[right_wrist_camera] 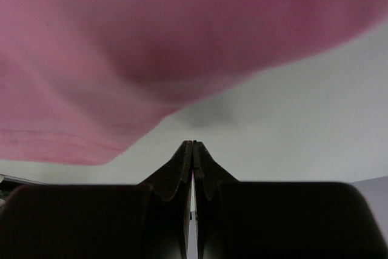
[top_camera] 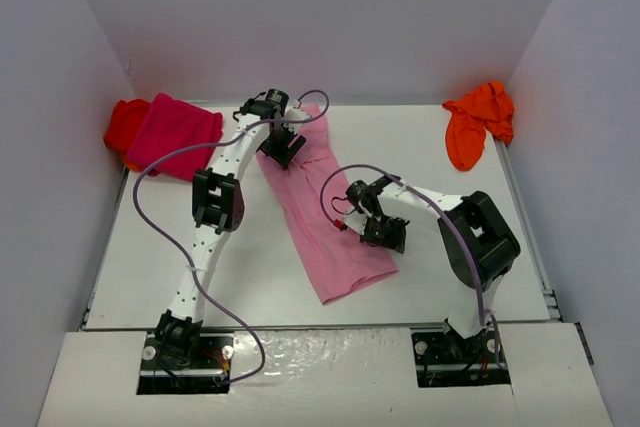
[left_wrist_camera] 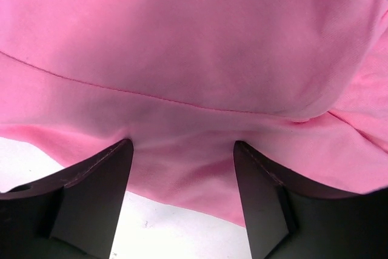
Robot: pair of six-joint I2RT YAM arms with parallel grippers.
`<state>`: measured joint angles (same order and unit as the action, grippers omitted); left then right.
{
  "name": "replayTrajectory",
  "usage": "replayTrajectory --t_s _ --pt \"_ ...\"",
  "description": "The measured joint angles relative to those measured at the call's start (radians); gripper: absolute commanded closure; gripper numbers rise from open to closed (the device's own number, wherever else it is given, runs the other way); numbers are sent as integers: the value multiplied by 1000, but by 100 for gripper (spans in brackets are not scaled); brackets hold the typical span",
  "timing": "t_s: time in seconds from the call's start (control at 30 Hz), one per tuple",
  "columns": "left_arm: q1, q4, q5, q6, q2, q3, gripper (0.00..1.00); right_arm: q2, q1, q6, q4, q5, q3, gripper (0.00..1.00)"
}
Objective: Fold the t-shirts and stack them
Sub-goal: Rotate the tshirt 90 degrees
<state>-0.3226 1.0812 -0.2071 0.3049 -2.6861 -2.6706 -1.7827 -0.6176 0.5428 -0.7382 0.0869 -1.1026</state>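
- Dark fingers of the left gripper (left_wrist_camera: 182, 153) fill the bottom of its wrist view; the jaws stand apart, and the light pink t-shirt (left_wrist_camera: 194, 59) lies just past them, its hem crossing the gap, not pinched as far as I can see
- Seen from above, this gripper is at the far end of the light pink t-shirt, which lies on the table (top_camera: 250, 277) as a long narrow band, slanting from the far middle toward the near middle
- Right gripper (right_wrist_camera: 193, 145) has its jaws pressed together with nothing between them; it hangs just beside the right edge of the band, close to its near end
- Magenta t-shirt (top_camera: 175, 135) lies partly on the red t-shirt (top_camera: 125, 125) in the far left corner, which looks like the stack; the orange t-shirt (top_camera: 478, 125) is crumpled in the far right corner, well apart
- I judge that the step in hand is the folding of the pink one: the lengthwise fold looks done, the fold across is not yet done
- Next move, in my opinion, calls for both grippers to take the corners of one end, so the right one must open first, and to carry this end over the other without pulling the band out of shape
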Motion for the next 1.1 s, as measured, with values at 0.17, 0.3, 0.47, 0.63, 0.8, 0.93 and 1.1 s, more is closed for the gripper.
replayTrajectory --t_s 0.17,0.3,0.47,0.63,0.8,0.93,1.1 --pt "1 -14 0 -8 39 34 36 -94 -74 1 -38 19 32 100" --pt "5 -17 -6 -11 126 112 41 -109 -159 -1 -78 18 41 100" --pt "23 -16 -18 -6 375 381 42 -125 -279 -12 -115 -1 41 100" --pt "90 -9 -35 25 573 534 44 -125 -400 -40 -140 -66 41 100" --pt "155 -2 -38 66 670 654 49 -114 -494 -51 -154 -128 40 100" --pt "156 8 -54 79 680 729 50 -49 -427 -49 -145 -51 -5 100" --pt "142 66 -55 80 590 606 92 67 -134 14 -74 70 -272 100"
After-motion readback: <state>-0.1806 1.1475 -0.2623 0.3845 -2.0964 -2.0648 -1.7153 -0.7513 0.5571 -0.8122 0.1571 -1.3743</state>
